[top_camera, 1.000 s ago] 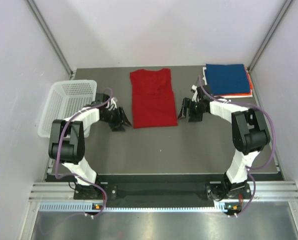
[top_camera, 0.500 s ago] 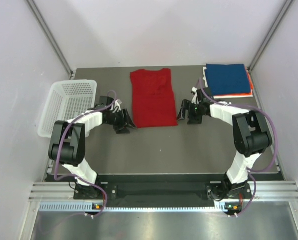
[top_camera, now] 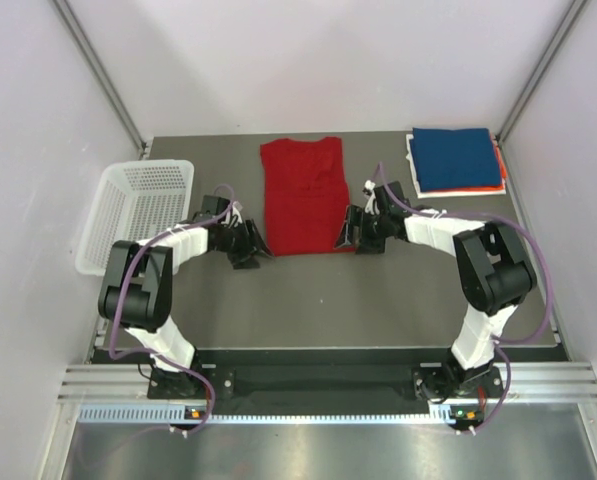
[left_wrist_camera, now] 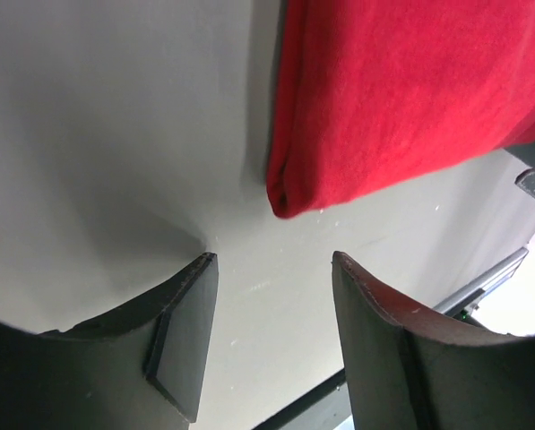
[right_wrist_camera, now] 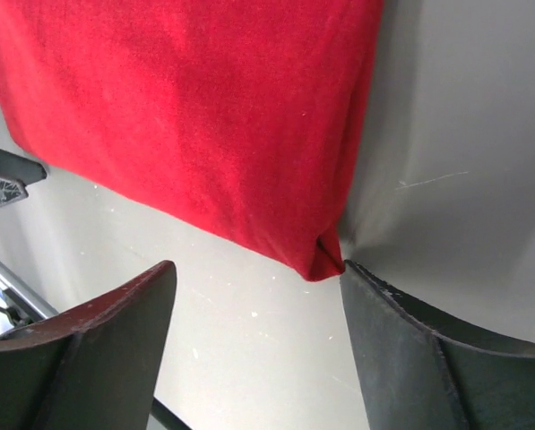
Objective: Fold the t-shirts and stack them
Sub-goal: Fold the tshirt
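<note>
A red t-shirt [top_camera: 306, 198] lies folded lengthwise into a long strip at the table's middle back. My left gripper [top_camera: 259, 243] stands open just left of its near left corner [left_wrist_camera: 285, 202], jaws apart over bare table. On the other side my right gripper [top_camera: 346, 232] is open at the near right corner [right_wrist_camera: 325, 264], whose tip touches one fingertip [right_wrist_camera: 361, 278]. Neither gripper has cloth between its fingers. A stack of folded t-shirts [top_camera: 456, 159], dark blue on top of orange and white, sits at the back right.
A white mesh basket [top_camera: 133, 210] stands at the left edge of the grey table [top_camera: 318, 300]. Pale walls close in the table on the left, right and back.
Both grippers have moved inward toward the red t-shirt's near corners, the right one farther, from just right of the shirt to over its edge. The shirt has not moved.
</note>
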`<state>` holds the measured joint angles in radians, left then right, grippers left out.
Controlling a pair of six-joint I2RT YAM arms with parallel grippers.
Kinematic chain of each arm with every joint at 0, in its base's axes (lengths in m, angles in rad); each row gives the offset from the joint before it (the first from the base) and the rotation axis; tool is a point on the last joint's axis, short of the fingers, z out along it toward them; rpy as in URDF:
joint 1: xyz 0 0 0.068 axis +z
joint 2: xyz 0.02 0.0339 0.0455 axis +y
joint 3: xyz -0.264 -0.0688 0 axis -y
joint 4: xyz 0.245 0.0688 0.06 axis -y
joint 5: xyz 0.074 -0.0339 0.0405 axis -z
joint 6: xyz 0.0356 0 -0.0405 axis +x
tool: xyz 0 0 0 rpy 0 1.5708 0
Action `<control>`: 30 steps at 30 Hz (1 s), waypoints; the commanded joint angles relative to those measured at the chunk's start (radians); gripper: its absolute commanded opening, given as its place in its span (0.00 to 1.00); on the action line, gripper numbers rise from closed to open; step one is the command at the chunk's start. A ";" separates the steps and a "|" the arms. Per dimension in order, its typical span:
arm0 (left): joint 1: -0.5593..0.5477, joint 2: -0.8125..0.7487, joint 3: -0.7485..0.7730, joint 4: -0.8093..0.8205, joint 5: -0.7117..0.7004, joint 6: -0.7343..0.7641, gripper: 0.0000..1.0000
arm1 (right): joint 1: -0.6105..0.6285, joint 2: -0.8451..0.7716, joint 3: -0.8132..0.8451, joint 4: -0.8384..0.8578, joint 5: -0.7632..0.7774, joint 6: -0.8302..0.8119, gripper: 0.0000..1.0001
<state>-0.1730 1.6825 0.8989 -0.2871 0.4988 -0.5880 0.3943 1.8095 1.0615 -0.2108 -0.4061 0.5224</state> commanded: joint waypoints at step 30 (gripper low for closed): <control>0.003 0.069 0.049 0.001 -0.034 0.001 0.00 | 0.003 0.024 -0.037 0.044 0.033 -0.105 0.00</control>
<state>-0.1715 1.7916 0.9352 -0.2138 0.5411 -0.5877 0.3950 1.8404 1.0409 -0.1783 -0.3790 0.4438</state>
